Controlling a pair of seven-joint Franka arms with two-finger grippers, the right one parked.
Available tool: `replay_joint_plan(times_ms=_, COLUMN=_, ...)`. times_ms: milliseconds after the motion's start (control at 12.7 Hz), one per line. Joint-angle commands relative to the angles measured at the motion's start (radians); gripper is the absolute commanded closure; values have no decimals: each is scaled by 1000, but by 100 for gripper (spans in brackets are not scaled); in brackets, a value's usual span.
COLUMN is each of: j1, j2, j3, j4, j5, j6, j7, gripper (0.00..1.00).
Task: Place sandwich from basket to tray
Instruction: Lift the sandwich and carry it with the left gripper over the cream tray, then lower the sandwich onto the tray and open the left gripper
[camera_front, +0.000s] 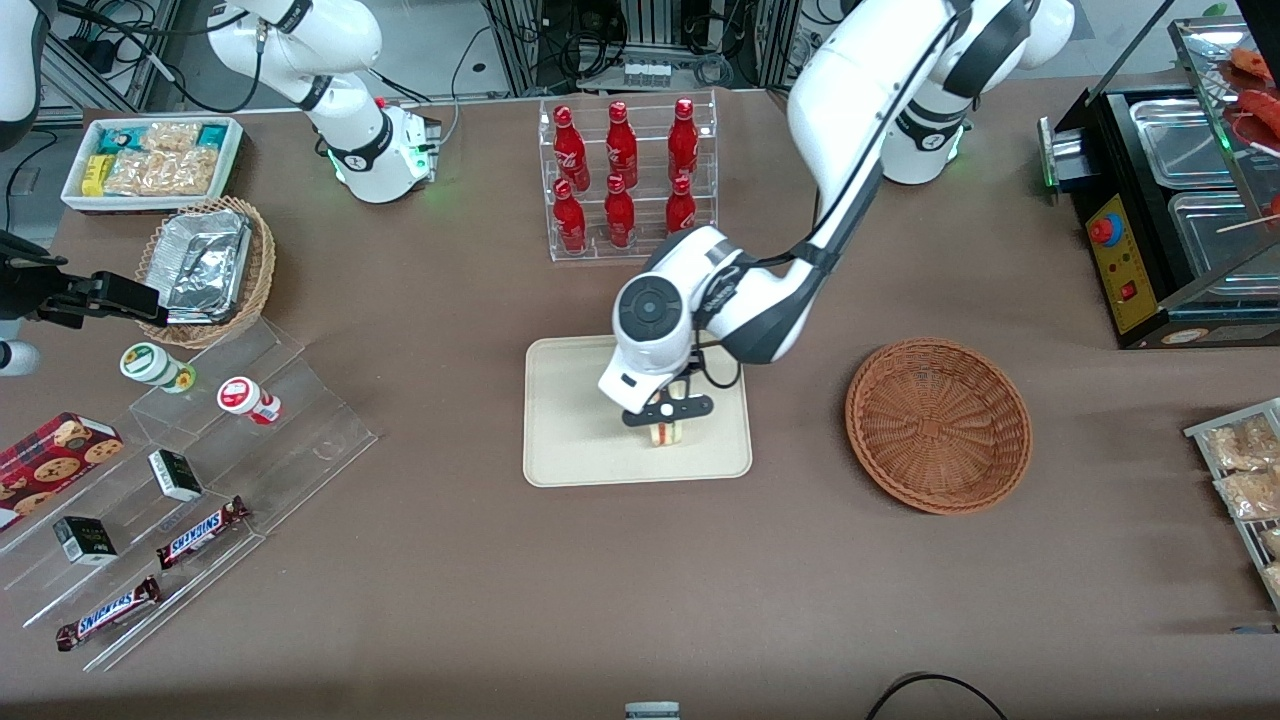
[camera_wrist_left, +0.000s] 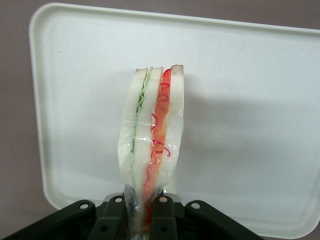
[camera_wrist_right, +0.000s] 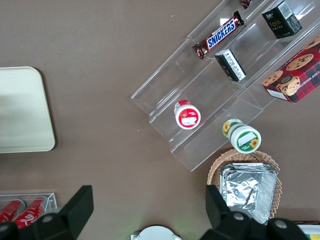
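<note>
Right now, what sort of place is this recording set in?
Probably a mock snack counter in a robot lab: red soda bottles in a clear rack, candy bars on acrylic steps, a food warmer. The gripper holds the sandwich over the tray.

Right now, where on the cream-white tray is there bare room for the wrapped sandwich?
The gripper holds the triangular sandwich over the cream-white rectangular tray. The tray is bare around it, widest toward the parked arm's end. The reddish-brown wicker basket is empty.
</note>
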Motion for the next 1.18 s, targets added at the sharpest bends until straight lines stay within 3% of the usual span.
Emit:
replay_joint_plan(times_ms=0, j1=-34, j2=57, j3=15, j4=94, j5=29, j6=-23, j7=-54, gripper=100)
replay_joint_plan(times_ms=629, j1=-65, j2=107, j3=16, j4=128, j5=32, j6=-20, j7=-112, gripper=99)
replay_joint_plan(times_ms=707, j1=-64, j2=107, j3=16, j4=128, j5=32, j6=-18, j7=-114, gripper=77)
replay_joint_plan(times_ms=786, j1=-64, j2=105, j3=16, j4=130, j5=32, j6=-20, j7=-112, gripper=21)
replay_joint_plan(times_ms=864, j1=-64, j2=104, j3=16, j4=130, j5=32, j6=-18, j7=-114, gripper=0)
replay_joint_plan(times_ms=1100, j1=-62, j2=88, j3=16, j4=130, j5=32, j6=-24, j7=-111, gripper=0)
